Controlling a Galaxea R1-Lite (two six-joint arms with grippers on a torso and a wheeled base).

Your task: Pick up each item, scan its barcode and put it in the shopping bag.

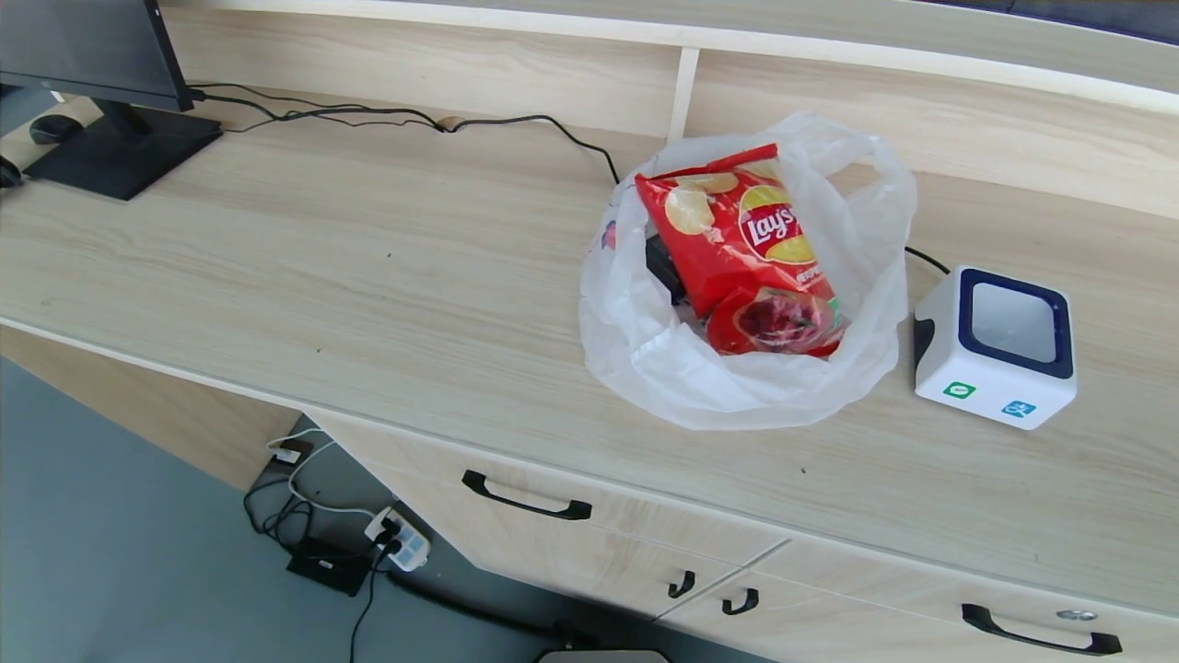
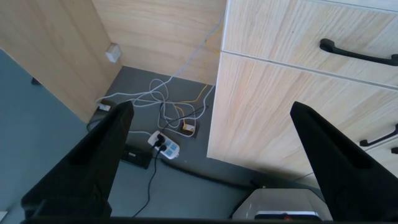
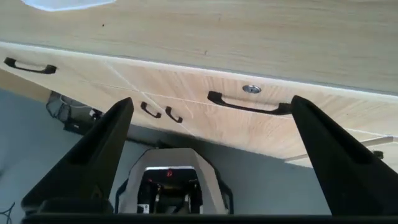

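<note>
A translucent white shopping bag (image 1: pixel 645 359) sits open on the wooden counter (image 1: pixel 368 276), right of centre. A red bag of chips (image 1: pixel 741 249) lies inside it, leaning over a dark item (image 1: pixel 663 267) that is mostly hidden. To the bag's right stands the white barcode scanner (image 1: pixel 997 345) with a dark-framed window facing up. My left gripper (image 2: pixel 208 134) hangs open just above counter level, in front of the drawer fronts, with nothing between its fingers. My right gripper (image 3: pixel 211 127) is also open and empty, above counter level, in front of the counter.
A monitor stand (image 1: pixel 120 138) and black cables (image 1: pixel 387 115) occupy the counter's back left. A raised wooden back wall (image 1: pixel 645 74) runs behind the counter. Drawers with black handles (image 1: pixel 525 497) sit below. A power strip (image 2: pixel 165 146) and loose cables lie on the floor.
</note>
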